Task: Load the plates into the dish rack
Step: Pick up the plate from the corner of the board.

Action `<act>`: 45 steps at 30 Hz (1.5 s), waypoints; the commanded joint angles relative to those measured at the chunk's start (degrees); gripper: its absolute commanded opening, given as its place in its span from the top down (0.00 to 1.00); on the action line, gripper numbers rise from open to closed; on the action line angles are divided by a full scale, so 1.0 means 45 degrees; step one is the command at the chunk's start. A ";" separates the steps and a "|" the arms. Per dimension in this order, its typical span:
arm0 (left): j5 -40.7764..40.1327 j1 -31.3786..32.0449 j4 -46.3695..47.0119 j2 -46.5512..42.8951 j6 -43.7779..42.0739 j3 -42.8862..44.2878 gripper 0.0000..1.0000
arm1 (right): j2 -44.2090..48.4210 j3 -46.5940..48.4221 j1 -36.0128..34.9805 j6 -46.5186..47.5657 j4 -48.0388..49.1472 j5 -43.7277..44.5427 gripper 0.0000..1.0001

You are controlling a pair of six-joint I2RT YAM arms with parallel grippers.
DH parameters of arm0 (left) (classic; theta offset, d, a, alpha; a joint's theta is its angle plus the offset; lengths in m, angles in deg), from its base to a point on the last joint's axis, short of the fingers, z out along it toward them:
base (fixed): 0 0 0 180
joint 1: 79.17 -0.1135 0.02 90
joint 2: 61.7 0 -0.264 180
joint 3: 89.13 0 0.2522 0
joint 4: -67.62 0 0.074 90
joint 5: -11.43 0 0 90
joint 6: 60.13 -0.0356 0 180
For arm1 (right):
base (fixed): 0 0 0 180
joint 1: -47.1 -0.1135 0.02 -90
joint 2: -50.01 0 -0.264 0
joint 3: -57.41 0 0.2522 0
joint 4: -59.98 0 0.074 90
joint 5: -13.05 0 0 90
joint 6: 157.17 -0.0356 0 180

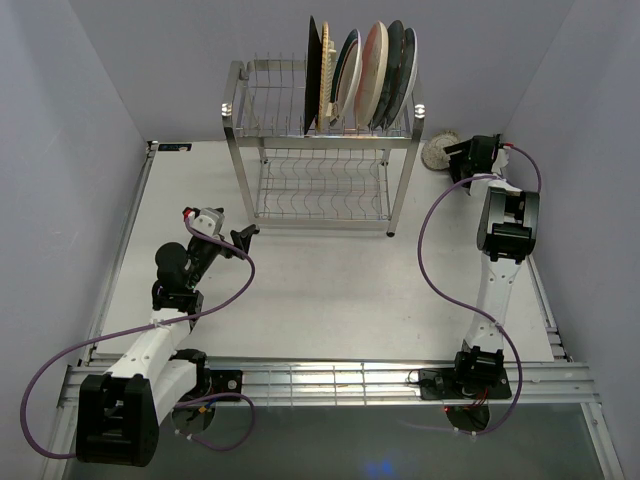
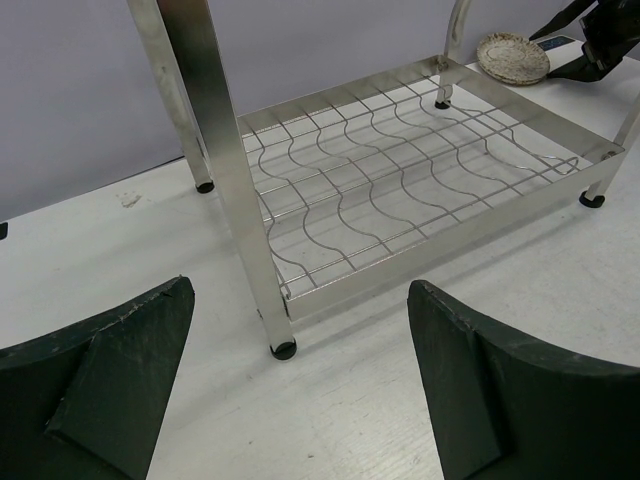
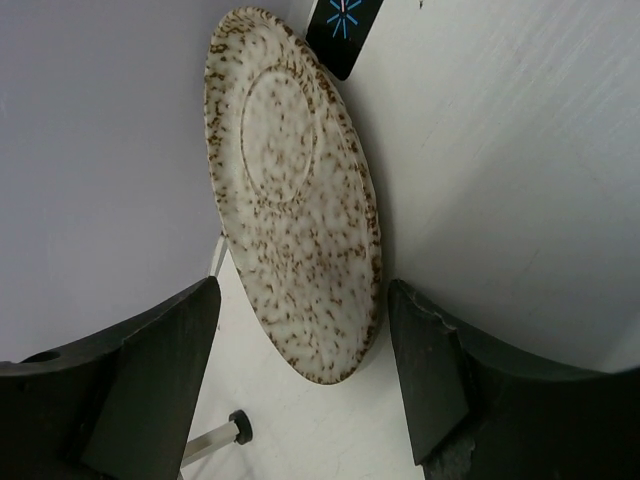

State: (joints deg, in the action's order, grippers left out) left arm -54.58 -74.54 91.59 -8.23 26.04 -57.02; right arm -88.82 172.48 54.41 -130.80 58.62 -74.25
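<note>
Steel wire forms the dish rack (image 1: 320, 187), which stands at the far middle of the white table (image 1: 330, 290). Only the top view shows its upper shelf, where six plates (image 1: 365, 75) stand on edge close together in the right half. The lower shelf has nothing on it. One small speckled plate (image 1: 438, 152) is not in the rack: it is on the table just to the right of it, near the back wall. The right gripper (image 1: 462, 158) is beside this plate. Its wrist view shows more: the near rim of the plate (image 3: 295, 190) lies between the two dark fingers (image 3: 160, 380), the jaws stand quite wide, and no finger touches the plate. A black tag (image 3: 345, 30) with a blue star lies behind the plate. The left gripper (image 1: 245, 235) hangs over the table in front of the rack's left corner, with its jaws fully wide and holding nothing. Its own view looks down across the wavy wires of the lower shelf (image 2: 400, 170), and shows the speckled plate (image 2: 513, 56) far behind.
</note>
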 commanded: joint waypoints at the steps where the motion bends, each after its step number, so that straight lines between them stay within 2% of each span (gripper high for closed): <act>1: -0.0116 -0.0031 0.0169 -0.0106 -0.0066 -0.0152 0.02 | -0.0107 0.0434 -0.0062 0.0274 -0.0999 0.0318 0.26; 5: -0.0077 -0.0031 0.0169 -0.0125 -0.0066 -0.0132 0.02 | 0.0088 -0.0033 -0.0062 0.0314 -0.0649 0.0300 0.26; 16: -0.0155 -0.0031 0.0169 -0.0281 -0.0105 -0.0191 0.02 | -0.0927 0.0629 -0.0316 -0.0526 0.0055 -0.0111 0.28; 28: -0.0194 -0.0031 0.0169 -0.0437 -0.0105 -0.0230 0.02 | -0.1474 0.0122 -0.0355 -0.1522 0.2535 -0.0463 0.34; 35: -0.0214 -0.0031 0.0188 -0.0476 -0.0144 -0.0249 0.02 | -0.1982 0.0805 -0.0375 -0.1679 0.2595 -0.1010 0.46; 36: -0.0213 -0.0031 0.0188 -0.0496 -0.0144 -0.0269 0.02 | -0.2002 0.0825 -0.0375 -0.1679 0.2595 -0.1010 0.51; 41: -0.0252 -0.0031 0.0188 -0.0516 -0.0163 -0.0269 0.02 | -0.2138 0.1020 -0.0375 -0.1698 0.2595 -0.1010 0.62; 42: -0.0253 -0.0031 0.0188 -0.0496 -0.0183 -0.0269 0.02 | -0.2177 0.1059 -0.0375 -0.1737 0.2653 -0.1029 0.68; 45: -0.0253 -0.0031 0.0188 -0.0496 -0.0183 -0.0269 0.02 | -0.2411 0.1293 -0.0375 -0.1854 0.2809 -0.1088 0.72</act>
State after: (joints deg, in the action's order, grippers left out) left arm -55.30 -74.52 91.62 -9.36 25.73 -57.79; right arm -97.36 175.92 53.36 -139.06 70.64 -79.40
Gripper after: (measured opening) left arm 0.979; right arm 0.290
